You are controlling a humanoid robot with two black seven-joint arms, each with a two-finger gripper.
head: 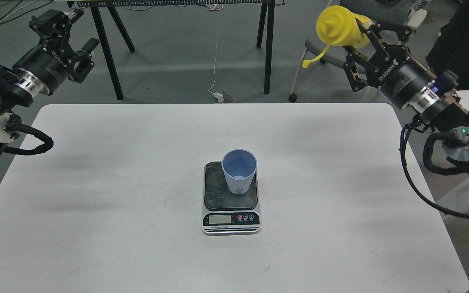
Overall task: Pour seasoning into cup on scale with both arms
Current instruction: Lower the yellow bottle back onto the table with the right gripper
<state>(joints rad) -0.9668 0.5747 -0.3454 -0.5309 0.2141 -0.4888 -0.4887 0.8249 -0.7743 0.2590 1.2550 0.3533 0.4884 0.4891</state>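
The light blue ribbed cup (239,170) stands upright on the dark platform of the small digital scale (231,198) at the table's middle. My right gripper (360,38) is shut on the yellow seasoning bottle (339,26), held high at the far right, off past the table's back edge, lying nearly level with its nozzle toward the left and its tethered cap (307,64) hanging down. My left gripper (69,30) is open and empty, raised at the far left above the table's back left corner.
The white table (136,195) carries only the scale and cup. Behind it stand black stand legs (108,53) and a grey chair (332,49). A white cable (216,57) hangs to the floor.
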